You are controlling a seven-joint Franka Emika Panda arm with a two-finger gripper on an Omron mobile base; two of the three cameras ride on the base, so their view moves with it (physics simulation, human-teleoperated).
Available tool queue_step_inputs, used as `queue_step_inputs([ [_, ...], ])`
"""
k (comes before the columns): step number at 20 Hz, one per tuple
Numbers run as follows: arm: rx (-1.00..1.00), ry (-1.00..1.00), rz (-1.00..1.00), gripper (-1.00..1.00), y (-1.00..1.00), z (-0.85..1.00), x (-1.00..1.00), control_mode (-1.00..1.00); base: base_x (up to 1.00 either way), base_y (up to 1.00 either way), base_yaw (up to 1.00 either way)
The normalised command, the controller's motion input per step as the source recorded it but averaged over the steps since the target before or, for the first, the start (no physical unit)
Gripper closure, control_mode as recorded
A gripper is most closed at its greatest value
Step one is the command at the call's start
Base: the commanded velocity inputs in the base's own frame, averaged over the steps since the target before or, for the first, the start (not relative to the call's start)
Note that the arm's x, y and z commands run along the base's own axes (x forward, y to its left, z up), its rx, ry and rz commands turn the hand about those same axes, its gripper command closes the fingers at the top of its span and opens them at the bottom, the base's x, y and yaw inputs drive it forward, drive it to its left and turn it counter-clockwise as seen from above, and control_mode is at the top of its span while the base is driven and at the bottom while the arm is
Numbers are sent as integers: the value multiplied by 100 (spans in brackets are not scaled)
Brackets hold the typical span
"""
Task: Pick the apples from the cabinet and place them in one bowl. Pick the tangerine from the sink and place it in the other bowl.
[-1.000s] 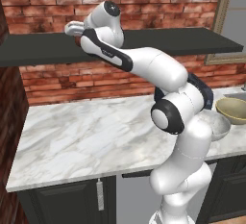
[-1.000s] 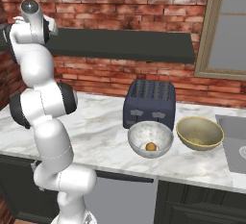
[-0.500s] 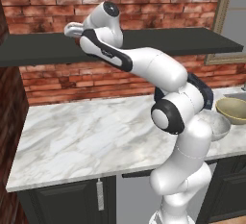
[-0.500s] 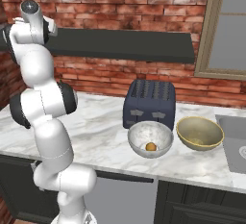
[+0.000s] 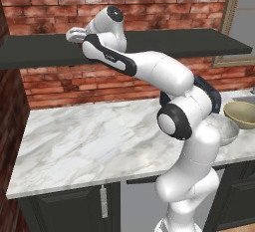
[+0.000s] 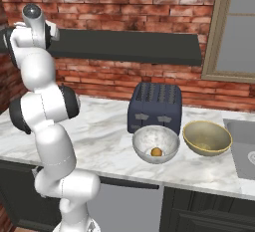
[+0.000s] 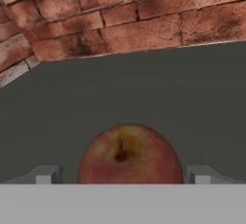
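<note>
The brick wall (image 6: 124, 22) fills the back of the kitchen, and under it runs the marble counter (image 5: 84, 141) with dark cupboard doors (image 6: 209, 216) below. The white arm (image 5: 149, 69) rises from the floor in front of the counter and reaches up and to the left, to the long dark shelf board of the cabinet (image 5: 199, 44) that is fixed on the wall. At the right end of the counter is the sink (image 6: 244, 141), of which I see only the near corner.

On the counter, under the right part of the shelf, stands a dark toaster (image 6: 154, 107). Just in front of it is the pale grey-white bowl (image 6: 156, 144), and beside that one, on the sink side, the tan-olive bowl (image 6: 206, 137). The two bowls are very close, almost touching. Inside the pale bowl lies a small orange fruit, the tangerine (image 6: 156, 152). The tan-olive bowl looks empty.

The gripper (image 7: 122, 175) is at the left part of the shelf, low over the board. Its two fingers (image 7: 45, 175) stand wide apart, and they hold nothing. Between them sits an apple (image 7: 129, 153), red with a yellow patch around the stem, resting on the dark board with the stem pointing toward the camera of the hand. The fingers are on each side of the apple, a little apart from its skin on both sides. Behind the apple the board goes back to the bricks.
</note>
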Motion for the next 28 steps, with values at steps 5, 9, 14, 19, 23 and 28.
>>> queue_step_inputs([
  [5, 0, 0, 0, -100, 0, 0, 0, -100, 0, 0, 0],
  [9, 0, 0, 0, 100, 0, 0, 0, -100, 0, 0, 0],
  [14, 0, 0, 0, 100, 0, 0, 0, -100, 0, 0, 0],
  [19, 0, 0, 0, 100, 0, 0, 0, -100, 0, 0, 0],
  [23, 0, -2, 0, 100, 0, 0, -15, -100, 0, 0, 0],
  [28, 0, -5, 0, 100, 0, 0, -35, -100, 0, 0, 0],
])
